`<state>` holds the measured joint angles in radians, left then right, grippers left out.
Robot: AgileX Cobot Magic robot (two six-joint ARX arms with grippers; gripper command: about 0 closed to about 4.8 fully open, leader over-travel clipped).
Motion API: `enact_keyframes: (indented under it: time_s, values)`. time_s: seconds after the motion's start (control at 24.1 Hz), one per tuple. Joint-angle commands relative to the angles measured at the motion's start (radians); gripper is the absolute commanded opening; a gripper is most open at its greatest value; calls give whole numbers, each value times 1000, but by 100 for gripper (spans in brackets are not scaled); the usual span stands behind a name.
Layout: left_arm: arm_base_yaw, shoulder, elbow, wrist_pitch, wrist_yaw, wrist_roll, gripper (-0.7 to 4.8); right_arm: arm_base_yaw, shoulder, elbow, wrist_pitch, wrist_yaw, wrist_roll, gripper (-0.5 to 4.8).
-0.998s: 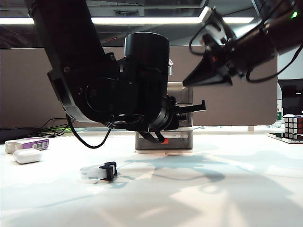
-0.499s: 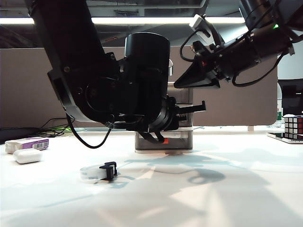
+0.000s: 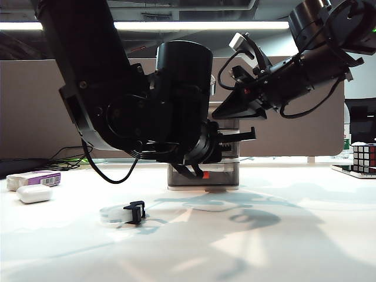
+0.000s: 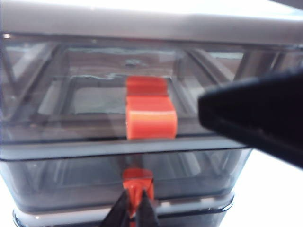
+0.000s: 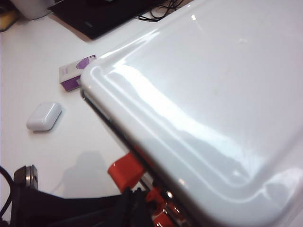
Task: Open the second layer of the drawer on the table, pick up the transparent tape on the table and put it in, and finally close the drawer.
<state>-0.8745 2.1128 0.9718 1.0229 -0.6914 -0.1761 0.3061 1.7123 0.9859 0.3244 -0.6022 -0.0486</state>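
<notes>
- We see the left gripper at the front of the drawer, its jaws pinched shut on the red-orange tab of the second layer.
- In the left wrist view the second layer sits under the top drawer, whose own red-orange tab shows larger above it.
- In the exterior view the left arm is a big black mass hiding most of the unit; only its lower right part shows.
- We see the right gripper up in the air at the upper right of the exterior view, tip pointing toward the top of the drawer unit, holding nothing we can see; its jaws are closed.
- The right wrist view looks down on the unit's glossy off-white top.
- The transparent tape lies on the table in front and to the left of the unit, well apart from both grippers, its black cutter turned toward the drawer.
- At the far left of the table we see a white oval case just in front of a purple-and-white box.
- A colour cube stands at the far right edge.
</notes>
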Motion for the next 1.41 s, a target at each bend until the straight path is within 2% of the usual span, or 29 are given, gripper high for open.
enact_keyframes:
  time_s: [0.04,0.21,0.33,0.46,0.67,1.21,1.41]
  values:
    - [-19,-2,-2,-37,-4,0,-6,0,0,18,18,1,-4,-5]
    - [-35,-8,-15,-42,-5,-11,-6,0,0,23,17,9,-4,-5]
    - [-40,-39,-72,-42,-5,-95,-6,0,1,23,17,28,-4,-5]
    - [-41,-68,-106,-42,-3,-96,-6,0,1,23,24,28,-4,-5]
    - [-57,-127,-171,-41,-6,-149,-6,0,5,28,25,28,-3,-5]
    - [-165,-174,-233,-65,-36,-180,-6,0,5,30,24,46,0,-5]
    - [-165,-174,-233,-107,-42,-181,-6,0,5,30,24,46,0,-5]
